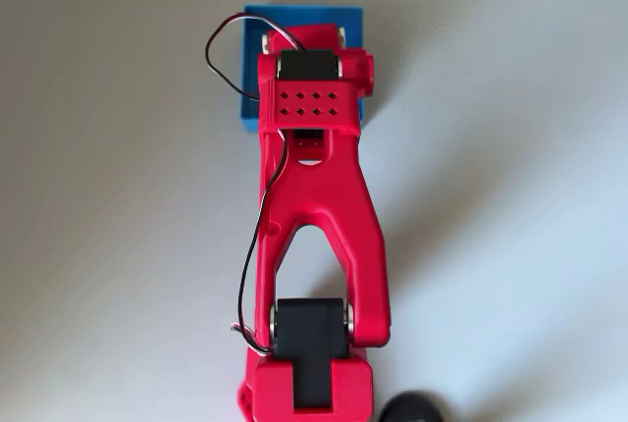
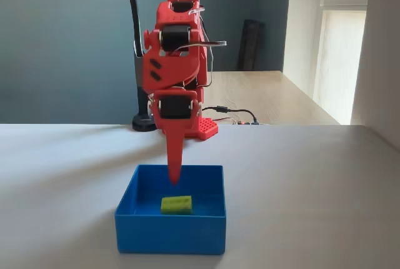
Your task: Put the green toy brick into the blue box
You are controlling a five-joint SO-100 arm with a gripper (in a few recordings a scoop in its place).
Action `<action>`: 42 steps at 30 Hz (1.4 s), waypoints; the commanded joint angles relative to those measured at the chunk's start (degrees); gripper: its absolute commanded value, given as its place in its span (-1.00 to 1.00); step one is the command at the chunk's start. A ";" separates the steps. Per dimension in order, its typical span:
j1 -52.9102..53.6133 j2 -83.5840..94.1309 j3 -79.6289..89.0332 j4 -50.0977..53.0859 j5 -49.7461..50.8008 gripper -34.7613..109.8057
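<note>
The green toy brick (image 2: 176,204) lies flat on the floor of the blue box (image 2: 170,234), near its middle, studs up. My red gripper (image 2: 174,178) points down at a slant over the box, with its tip just above and slightly behind the brick, not touching it. Its fingers are partly open with nothing held. In the overhead view my arm covers most of the blue box (image 1: 249,118) and hides the brick and the fingertips.
The box stands on a plain white table with open surface on all sides. The arm's red base (image 2: 203,128) and a black lamp stand (image 2: 144,122) sit behind the box. A dark round object (image 1: 412,408) lies beside the base.
</note>
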 commanded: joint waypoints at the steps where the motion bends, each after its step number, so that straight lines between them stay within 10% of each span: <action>1: 0.44 2.02 -4.13 0.35 -0.62 -0.16; 8: -0.53 2.46 -6.42 5.36 0.79 -0.52; 21: -6.59 24.43 -11.43 12.39 7.21 -0.52; 42: -6.06 82.71 44.91 3.78 4.57 -0.52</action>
